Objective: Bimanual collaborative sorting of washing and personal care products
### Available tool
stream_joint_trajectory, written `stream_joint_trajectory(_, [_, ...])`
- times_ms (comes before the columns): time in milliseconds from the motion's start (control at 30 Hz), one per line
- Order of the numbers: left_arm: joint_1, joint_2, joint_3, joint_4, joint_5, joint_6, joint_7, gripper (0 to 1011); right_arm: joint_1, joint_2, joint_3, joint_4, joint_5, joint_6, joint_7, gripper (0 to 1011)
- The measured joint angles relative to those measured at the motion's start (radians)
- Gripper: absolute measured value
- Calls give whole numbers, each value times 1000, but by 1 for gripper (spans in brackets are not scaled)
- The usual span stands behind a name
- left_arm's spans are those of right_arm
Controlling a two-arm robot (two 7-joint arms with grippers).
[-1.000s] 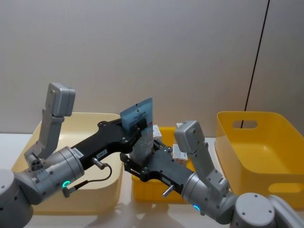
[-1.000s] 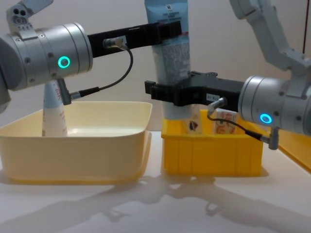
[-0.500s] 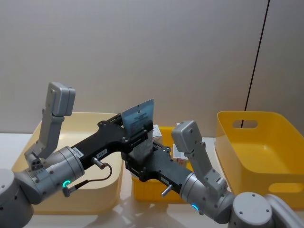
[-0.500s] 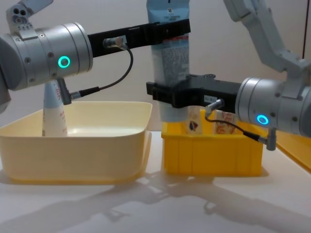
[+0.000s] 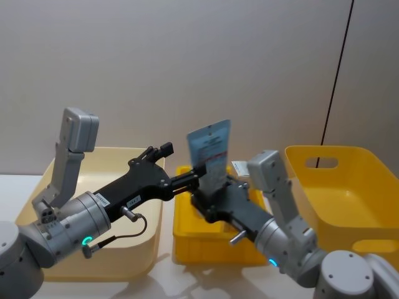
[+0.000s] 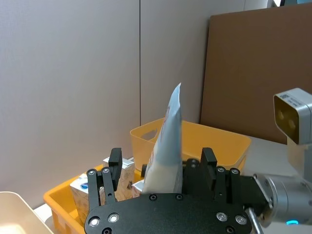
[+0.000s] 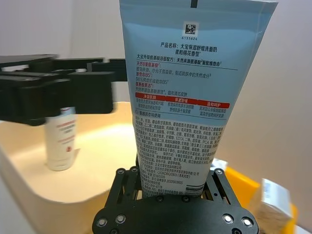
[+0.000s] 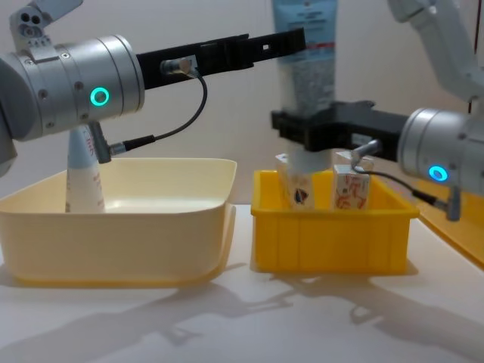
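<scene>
A tall pale-blue squeeze tube (image 5: 211, 154) with small print stands upright, crimped end up, above the small yellow bin (image 5: 206, 249). My right gripper (image 5: 209, 194) is shut on the tube's lower part (image 7: 175, 97), seen from the side as a black clamp (image 8: 310, 130). My left gripper (image 5: 181, 164) is open just left of the tube, its fingers (image 8: 265, 44) apart from it. In the left wrist view the tube (image 6: 168, 141) rises beyond the spread fingers (image 6: 114, 163). Small white cartons (image 8: 349, 189) printed orange-red and blue (image 8: 301, 187) stand in the small bin.
A cream tub (image 8: 113, 227) sits at the left with a white bottle (image 8: 82, 174) upright in its far corner. A large yellow bin (image 5: 349, 199) with a handle slot stands at the right. A wall runs behind the table.
My left gripper has let go of the tube and opened. The right gripper has carried the tube rightward and a little up, from the bin's left edge to above its middle.
</scene>
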Motion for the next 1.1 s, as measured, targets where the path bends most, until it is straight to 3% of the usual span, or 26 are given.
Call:
stream_joint_trajectory(667, [0, 0, 0, 0, 0, 0, 0, 1000, -35, 48, 125, -67, -81, -21, -181, 462])
stream_joint_trajectory(1100, [0, 0, 0, 0, 0, 0, 0, 1000, -74, 80, 215, -122, -143, 0, -310, 463])
